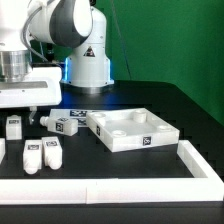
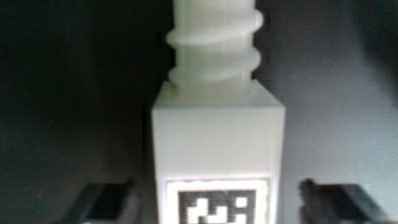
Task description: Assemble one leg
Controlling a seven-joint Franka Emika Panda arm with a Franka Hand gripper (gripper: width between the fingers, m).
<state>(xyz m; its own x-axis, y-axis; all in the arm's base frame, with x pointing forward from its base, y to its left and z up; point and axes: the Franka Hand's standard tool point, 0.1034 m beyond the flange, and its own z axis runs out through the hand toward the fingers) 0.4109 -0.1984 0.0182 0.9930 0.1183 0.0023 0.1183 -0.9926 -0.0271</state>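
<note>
Five legs point(image 1: 52, 153), one panel point(image 1: 130, 131), one hand point(image 2: 217, 203) open, fingers point(image 2: 338, 200) flanking a leg point(image 2: 217, 120)

The leg point(image 2: 217, 130) — white block, tagged, screw-threaded tip — lies flat.

We see a white arm point(image 1: 62, 22) of smooth, rounded shells, with dark bands at the joints. Its base point(image 1: 88, 62) bears a small dark logo and glows blue at the foot. A ribbed grey collar point(image 1: 14, 66) sits at the wrist. The jaws are dark grey.
</note>
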